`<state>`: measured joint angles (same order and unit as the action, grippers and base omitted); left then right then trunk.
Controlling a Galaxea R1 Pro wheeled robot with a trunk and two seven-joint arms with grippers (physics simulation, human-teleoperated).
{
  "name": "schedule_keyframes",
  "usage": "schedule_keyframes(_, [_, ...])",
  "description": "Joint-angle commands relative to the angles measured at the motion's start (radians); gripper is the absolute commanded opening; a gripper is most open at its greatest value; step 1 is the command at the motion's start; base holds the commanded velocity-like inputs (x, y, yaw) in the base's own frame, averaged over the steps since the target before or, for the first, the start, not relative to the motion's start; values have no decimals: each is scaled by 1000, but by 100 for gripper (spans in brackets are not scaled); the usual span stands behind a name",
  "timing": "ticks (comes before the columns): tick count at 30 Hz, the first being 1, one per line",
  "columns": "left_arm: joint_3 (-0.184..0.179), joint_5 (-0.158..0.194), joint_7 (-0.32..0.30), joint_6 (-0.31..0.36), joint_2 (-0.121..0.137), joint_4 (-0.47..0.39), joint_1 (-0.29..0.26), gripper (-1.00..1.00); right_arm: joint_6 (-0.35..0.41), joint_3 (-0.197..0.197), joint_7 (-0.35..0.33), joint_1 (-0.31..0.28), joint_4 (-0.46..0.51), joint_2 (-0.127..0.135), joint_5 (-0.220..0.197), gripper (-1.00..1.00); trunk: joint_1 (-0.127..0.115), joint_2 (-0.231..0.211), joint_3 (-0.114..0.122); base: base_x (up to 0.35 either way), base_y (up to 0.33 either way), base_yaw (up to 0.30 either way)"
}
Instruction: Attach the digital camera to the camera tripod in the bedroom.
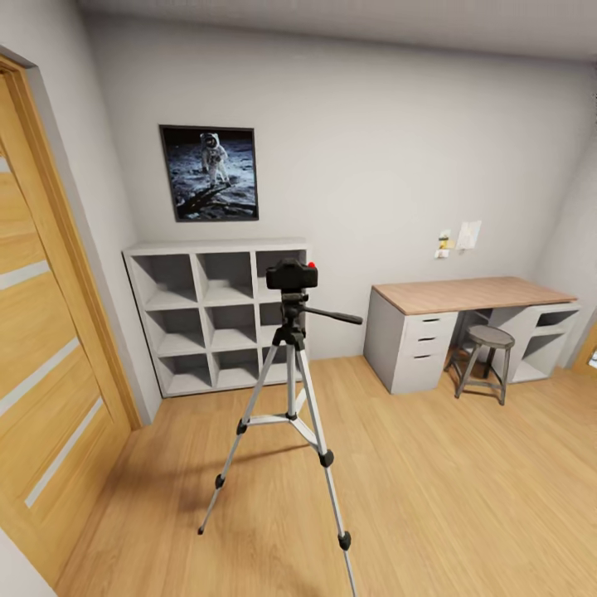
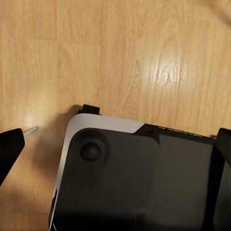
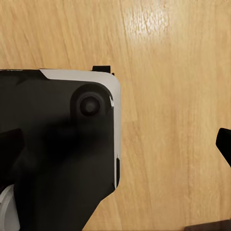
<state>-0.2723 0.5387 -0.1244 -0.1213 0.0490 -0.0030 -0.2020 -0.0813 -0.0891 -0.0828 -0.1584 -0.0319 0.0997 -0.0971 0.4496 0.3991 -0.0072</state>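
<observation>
We see the small black boxy digital camera [image 1: 291, 274], red button on top, seated on the head of the silver-legged camera tripod [image 1: 288, 390], which stands on the light wood floor [image 1: 431, 497] before the grey cube shelf [image 1: 217, 315]. Both wrist views add the robot's black-and-white base [image 2: 139, 178] over bare floorboards. Both arms' jaws stand spread apart, holding nothing.

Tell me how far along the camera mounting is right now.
Done, by the look of it: the digital camera sits on the head of the camera tripod, which stands on the wood floor before the grey cube shelf. In hand: nothing; both wrist views look down at the robot's base and floor, fingertips apart and empty. Left: only confirming the mount is locked, which the pictures cannot show.
</observation>
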Motion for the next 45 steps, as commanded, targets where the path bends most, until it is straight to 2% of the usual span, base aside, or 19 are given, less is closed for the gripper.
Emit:
schedule_keyframes(1, [-8,11,-4,-3,0,1,-1,100,-6,-8,-5,-1,-3,0,-10,100,0,1,1,0,0,-7])
schedule_keyframes(15, [-9,11,-4,-4,0,1,-1,100,-6,-8,-5,-1,-3,0,-10,100,0,1,23,0,0,-1])
schedule_keyframes(28, [-10,11,-4,-3,0,1,-1,100,-5,-9,-5,-1,-2,2,-9,100,0,1,29,0,0,0])
schedule_keyframes(45, [-10,8,-4,-4,0,0,-1,100,-3,-9,-5,-1,-3,2,-9,100,0,1,54,0,0,0])
